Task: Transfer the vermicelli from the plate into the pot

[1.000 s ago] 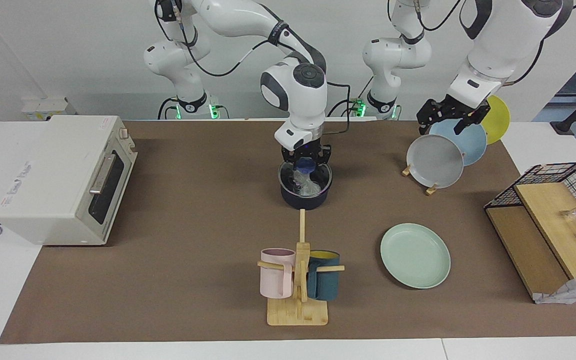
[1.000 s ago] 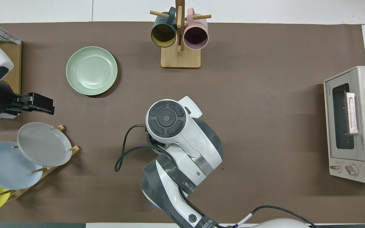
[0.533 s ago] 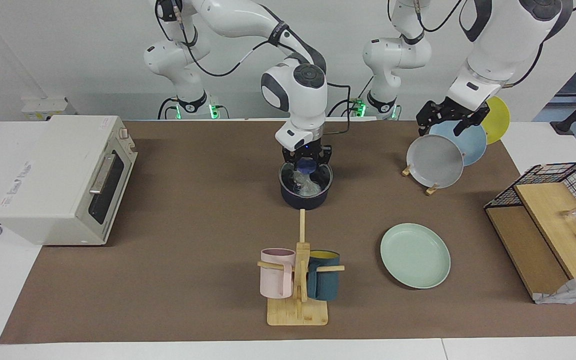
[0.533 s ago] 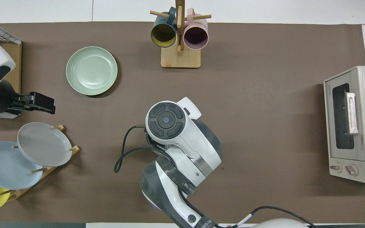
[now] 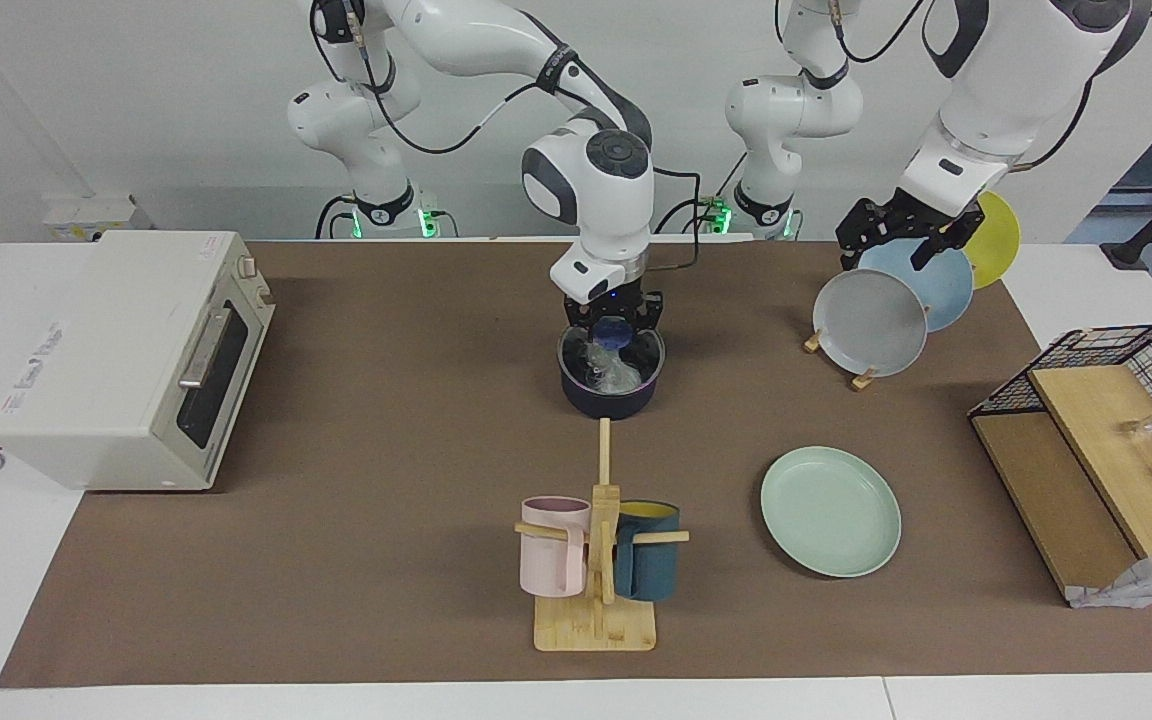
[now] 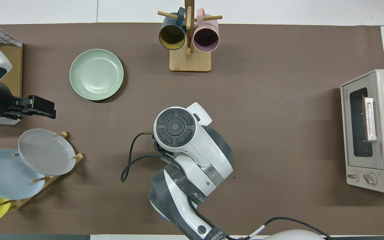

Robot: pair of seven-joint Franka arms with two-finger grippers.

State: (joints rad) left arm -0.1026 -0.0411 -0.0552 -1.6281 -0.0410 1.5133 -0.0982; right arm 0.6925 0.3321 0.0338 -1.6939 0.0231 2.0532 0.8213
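Observation:
The dark navy pot (image 5: pixel 612 398) stands mid-table with a whitish tangle of vermicelli (image 5: pixel 612 372) inside it. My right gripper (image 5: pixel 614 335) points straight down just over the pot's rim, with the lid's blue knob between its fingers. In the overhead view my right arm covers the pot. The mint-green plate (image 5: pixel 830 512) (image 6: pixel 96 74) lies bare, farther from the robots and toward the left arm's end. My left gripper (image 5: pixel 888 250) (image 6: pixel 50 111) hangs open and holds nothing, over the plate rack.
A rack holds a grey plate (image 5: pixel 868 322), a light-blue one and a yellow one. A mug tree (image 5: pixel 596 560) with a pink and a teal mug stands farther out than the pot. A toaster oven (image 5: pixel 126 355) and a wire basket (image 5: pixel 1096 440) sit at the table's ends.
My right arm has stayed over the pot. The left gripper has stayed above the rack. Nothing moved.

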